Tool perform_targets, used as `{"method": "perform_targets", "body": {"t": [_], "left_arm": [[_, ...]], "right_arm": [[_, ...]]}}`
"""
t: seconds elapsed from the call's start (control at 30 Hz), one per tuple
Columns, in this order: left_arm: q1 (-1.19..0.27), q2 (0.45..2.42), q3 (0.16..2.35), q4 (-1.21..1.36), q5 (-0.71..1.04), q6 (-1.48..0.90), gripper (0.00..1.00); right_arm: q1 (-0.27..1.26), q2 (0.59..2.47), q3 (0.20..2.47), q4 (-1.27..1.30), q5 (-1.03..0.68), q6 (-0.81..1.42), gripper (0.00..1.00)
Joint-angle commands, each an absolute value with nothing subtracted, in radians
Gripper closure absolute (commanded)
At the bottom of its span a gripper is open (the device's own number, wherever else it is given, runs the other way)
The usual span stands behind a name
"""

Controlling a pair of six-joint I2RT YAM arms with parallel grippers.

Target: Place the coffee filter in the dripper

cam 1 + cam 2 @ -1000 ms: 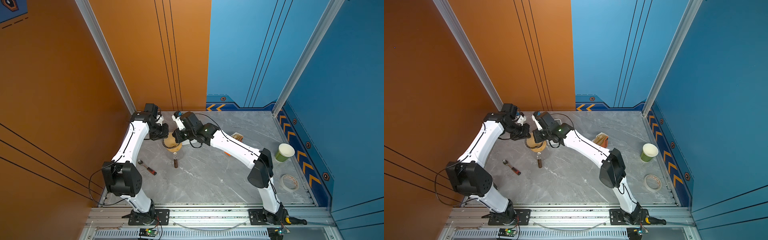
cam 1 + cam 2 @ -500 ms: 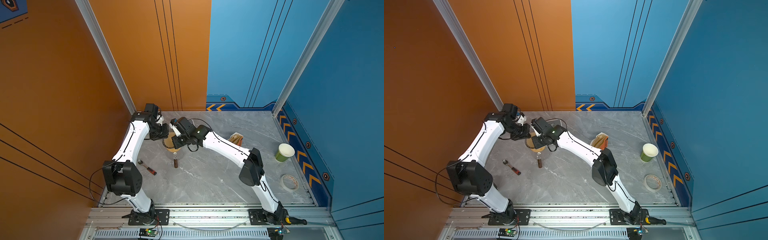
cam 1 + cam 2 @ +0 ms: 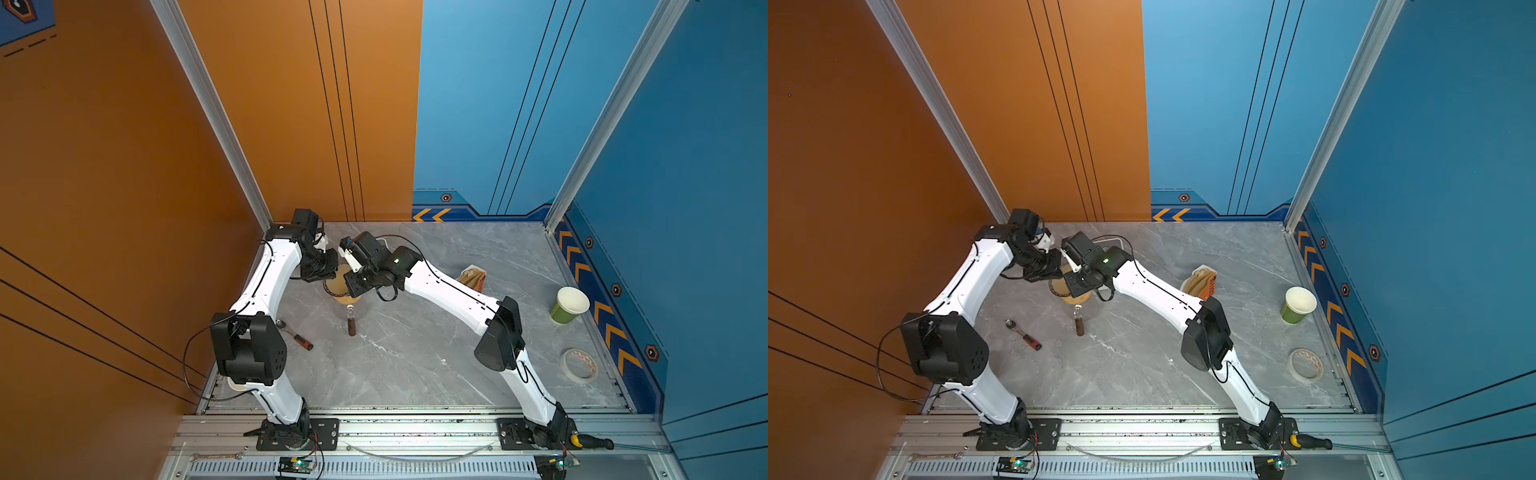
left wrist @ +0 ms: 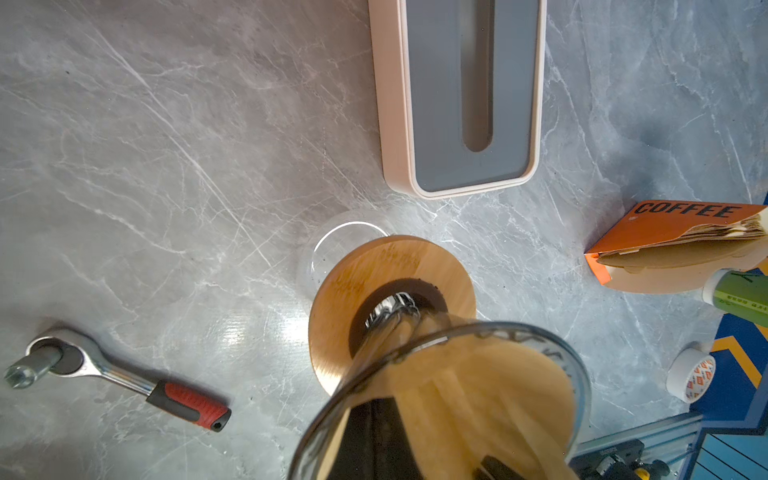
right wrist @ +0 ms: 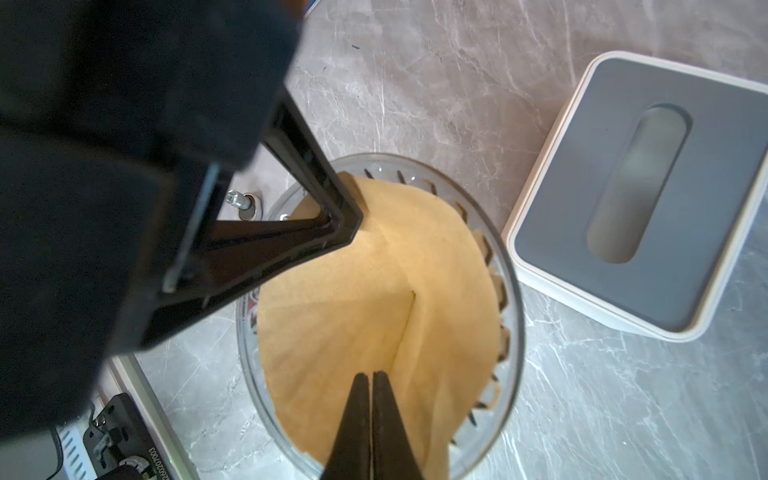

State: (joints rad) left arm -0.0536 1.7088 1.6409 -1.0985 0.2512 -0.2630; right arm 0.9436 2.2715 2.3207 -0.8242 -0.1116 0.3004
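Right arm's elbow has swung in toward the middle versus a second ago, and its wrist sits further over the dripper (image 5: 514,299); left arm has shifted slightly too. Coffee filter (image 5: 353,299) is inside the dripper, opened into a cone, with the paper edge just below the rim and one fold seam running down the inside. Dripper's narrow end sits in the hole of the wooden ring (image 4: 374,266), which rests on the glass server (image 4: 328,245), toward the back left of the marble table (image 3: 415,353).

Right gripper (image 5: 370,378): jaws closed tight, tips down inside the cone against the paper. We can't tell if any paper is pinched between them.

Left gripper (image 3: 334,271): jaws shut, tips just inside the dripper's rim, one black finger (image 5: 347,226) over the filter's edge there.

Beige box (image 5: 561,232) with a slotted grey lid stands just beside the dripper. Ratchet wrench (image 4: 124,374) lies near the server on its other side. Orange COFFEE filter pack (image 4: 665,232) is right of mid-table. Green cup (image 3: 569,305) and tape roll (image 3: 579,364) are well apart from the dripper, at the right edge.
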Motion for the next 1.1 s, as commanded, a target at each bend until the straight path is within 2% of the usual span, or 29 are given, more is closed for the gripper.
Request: {"method": "perform_targets", "body": {"t": [0.0,0.17,0.7,1.07], "left_arm": [[-0.054,1.723,1.670,-1.107,0.233,-0.272,0.99],[-0.055,1.727,1.676,-1.108,0.230,-0.272,0.99],[-0.062,1.738,1.689,-1.108,0.227,-0.278,0.98],[-0.083,1.714,1.760,-1.111,0.276,-0.308,0.96]], "right_arm": [[0.948,2.295,2.356,-0.890,-0.149,0.266,1.00],[0.947,2.300,2.370,-0.917,-0.195,0.239,1.00],[0.959,2.342,2.434,-1.034,-0.192,0.166,1.00],[0.961,2.333,2.490,-0.943,-0.165,0.210,1.00]]}}
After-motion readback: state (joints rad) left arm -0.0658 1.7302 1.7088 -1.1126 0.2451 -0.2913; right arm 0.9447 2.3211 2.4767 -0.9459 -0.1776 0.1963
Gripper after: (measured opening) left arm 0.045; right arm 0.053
